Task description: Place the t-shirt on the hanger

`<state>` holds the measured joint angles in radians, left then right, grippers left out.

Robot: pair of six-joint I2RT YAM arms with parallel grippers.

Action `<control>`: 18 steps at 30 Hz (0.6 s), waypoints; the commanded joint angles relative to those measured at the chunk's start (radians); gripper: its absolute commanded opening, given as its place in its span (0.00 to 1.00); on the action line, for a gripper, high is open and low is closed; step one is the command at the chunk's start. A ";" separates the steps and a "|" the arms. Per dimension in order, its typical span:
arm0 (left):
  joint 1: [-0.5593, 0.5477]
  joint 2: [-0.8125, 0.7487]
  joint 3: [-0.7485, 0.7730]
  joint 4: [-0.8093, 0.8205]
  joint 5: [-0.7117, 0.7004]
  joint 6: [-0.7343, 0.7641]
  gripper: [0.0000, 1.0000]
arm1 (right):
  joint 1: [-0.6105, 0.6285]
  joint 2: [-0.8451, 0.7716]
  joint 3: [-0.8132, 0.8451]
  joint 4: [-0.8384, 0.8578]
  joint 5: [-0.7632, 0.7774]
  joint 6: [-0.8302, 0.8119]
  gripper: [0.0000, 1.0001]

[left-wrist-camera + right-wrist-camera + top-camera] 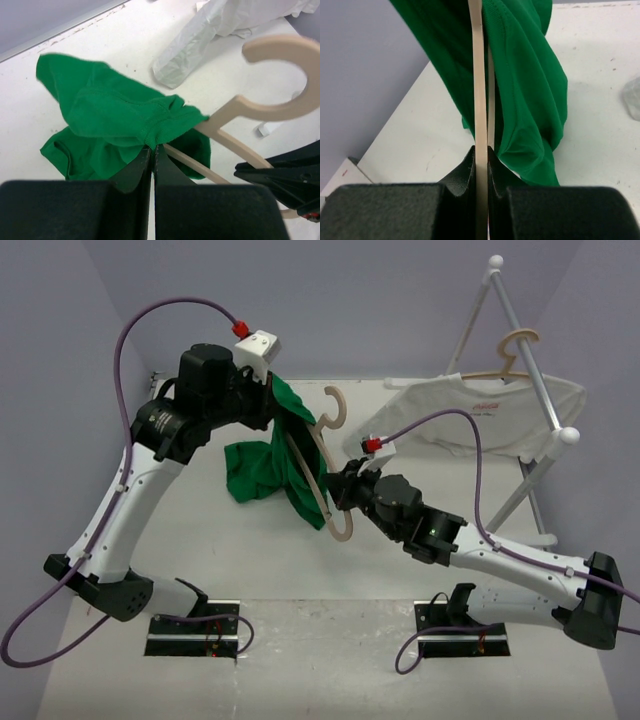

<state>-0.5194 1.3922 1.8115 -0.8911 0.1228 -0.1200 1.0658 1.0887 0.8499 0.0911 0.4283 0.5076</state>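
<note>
The green t-shirt hangs bunched above the table, one hanger arm threaded into it. My left gripper is shut on the shirt's ribbed edge, holding it up. The tan wooden hanger stands tilted, hook uppermost, its lower arm sticking out below the cloth. On that lower arm my right gripper is shut; in the right wrist view the thin arm runs straight up between the fingers, with green t-shirt draped on both sides.
A white t-shirt on a matching hanger hangs from a white rack at the back right. Rack legs reach down beside my right arm. Purple walls close in the left and back.
</note>
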 commanded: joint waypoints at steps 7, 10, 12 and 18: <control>-0.078 0.018 0.046 0.019 0.139 0.013 0.00 | -0.003 -0.039 0.102 0.039 -0.084 -0.130 0.00; -0.099 0.048 0.081 -0.052 0.046 0.022 0.00 | -0.012 -0.014 0.132 0.104 -0.276 -0.253 0.00; -0.103 0.072 0.115 -0.118 -0.029 0.017 0.00 | -0.037 -0.012 0.116 0.154 -0.314 -0.264 0.00; -0.119 0.054 0.159 -0.187 -0.103 0.021 0.00 | -0.150 -0.023 0.017 0.271 -0.414 -0.218 0.00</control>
<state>-0.6219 1.4628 1.9195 -1.0058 0.0760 -0.1112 0.9414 1.0771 0.8971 0.1697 0.1058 0.3179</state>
